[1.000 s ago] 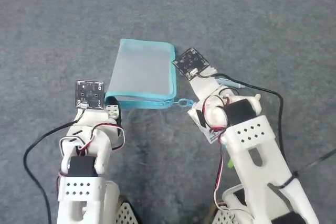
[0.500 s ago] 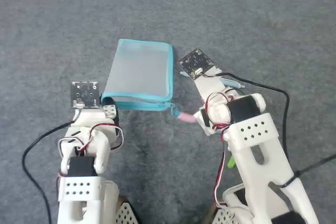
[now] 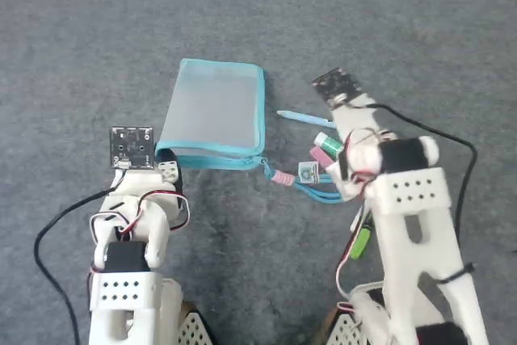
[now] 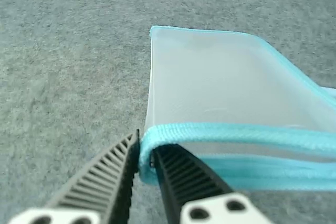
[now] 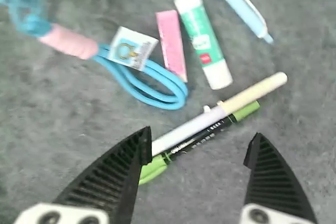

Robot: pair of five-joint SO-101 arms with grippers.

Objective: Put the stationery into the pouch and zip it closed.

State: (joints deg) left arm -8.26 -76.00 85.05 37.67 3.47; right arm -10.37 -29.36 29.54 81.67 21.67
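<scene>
The translucent pouch with teal trim lies flat at the table's middle. My left gripper is shut on its near-left corner. A pink zipper pull with a blue cord loop and a paper tag trails from the pouch's near-right corner. Right of the pouch lie a blue pen, a green glue stick, a pink eraser, a white pen with a cream cap and a black-and-green marker. My right gripper hangs open just above the marker, holding nothing.
Grey carpet-like cloth covers the whole table. The right arm's body covers part of the stationery in the high view. A green marker end sticks out beneath that arm.
The right arm has swung to the right, away from the pouch's zipper end, uncovering the stationery and the pull cord. The left gripper has stayed on the pouch's corner.
</scene>
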